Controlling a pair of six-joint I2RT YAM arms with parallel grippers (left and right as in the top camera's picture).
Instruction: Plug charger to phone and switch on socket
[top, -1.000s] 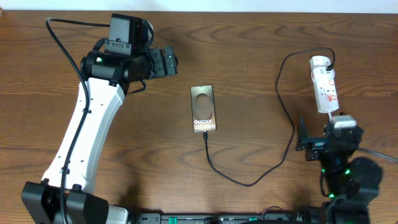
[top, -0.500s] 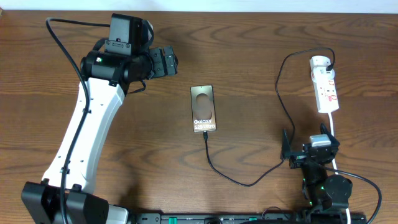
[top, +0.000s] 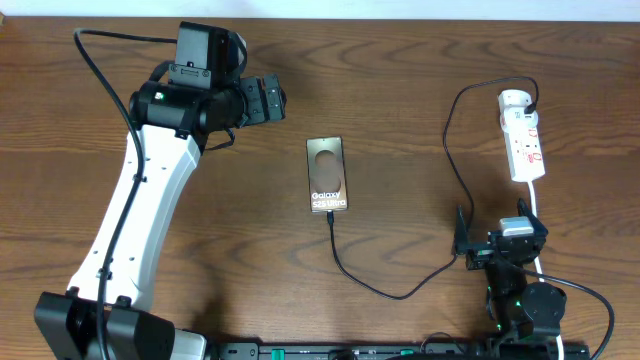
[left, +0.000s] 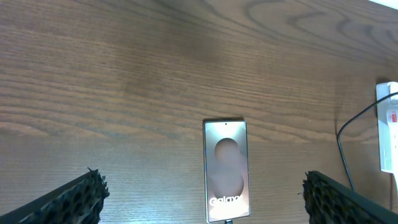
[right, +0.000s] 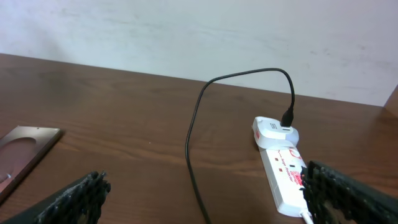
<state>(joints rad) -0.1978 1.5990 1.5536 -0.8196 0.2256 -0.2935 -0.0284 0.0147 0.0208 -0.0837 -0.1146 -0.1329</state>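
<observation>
Near the table's (top: 400, 60) front right corner, the right gripper (right: 205, 177) stands wide and empty. The charger (top: 400, 295) loops from the phone's (top: 328, 175) near end, mid-table, to the power strip (top: 523, 140) along the right edge. Far left, the left gripper (top: 270, 98) gapes empty.

Black charger (top: 446, 140) runs from flat phone (top: 327, 176) to white socket (top: 524, 140).

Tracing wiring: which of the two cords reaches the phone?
The thin black cable, ending at the silver rectangular phone; the thicker white cord stays by the white power strip.
</observation>
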